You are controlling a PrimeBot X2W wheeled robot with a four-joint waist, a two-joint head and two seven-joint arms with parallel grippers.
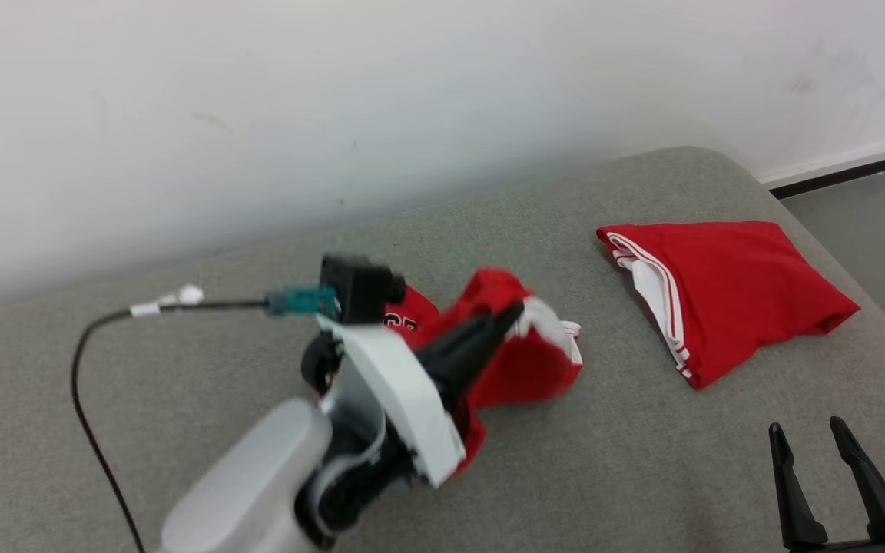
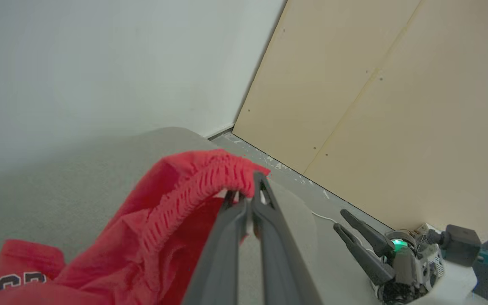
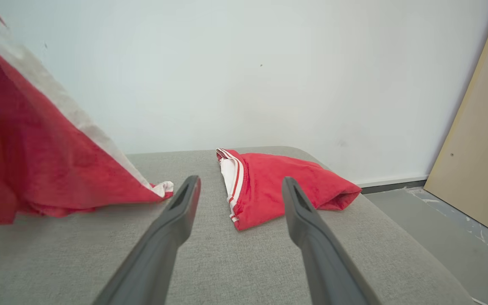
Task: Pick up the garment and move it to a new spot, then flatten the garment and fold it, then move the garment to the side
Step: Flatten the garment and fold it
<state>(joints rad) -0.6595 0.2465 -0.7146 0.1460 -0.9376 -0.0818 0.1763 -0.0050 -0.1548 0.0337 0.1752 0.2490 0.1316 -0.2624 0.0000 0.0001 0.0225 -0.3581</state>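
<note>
A crumpled red garment (image 1: 523,365) with white trim and dark lettering hangs partly lifted off the grey cushioned surface (image 1: 642,461). My left gripper (image 1: 515,311) is shut on it. In the left wrist view the fingers (image 2: 246,190) pinch its ribbed red waistband (image 2: 210,173). The cloth drapes down at the left of the right wrist view, garment (image 3: 36,161) edge trailing onto the cushion. My right gripper (image 1: 807,430) stands open and holds nothing at the lower right, fingers (image 3: 184,203) spread wide, right gripper (image 2: 341,220) low over the surface.
A second red garment (image 1: 727,292), folded, with white stripes, lies at the back right near the cushion's rounded corner, and is seen ahead of my right fingers, folded garment (image 3: 282,186). A black cable (image 1: 81,369) trails left. White wall behind; floor (image 1: 873,223) and a beige board (image 2: 396,106) beyond the right edge.
</note>
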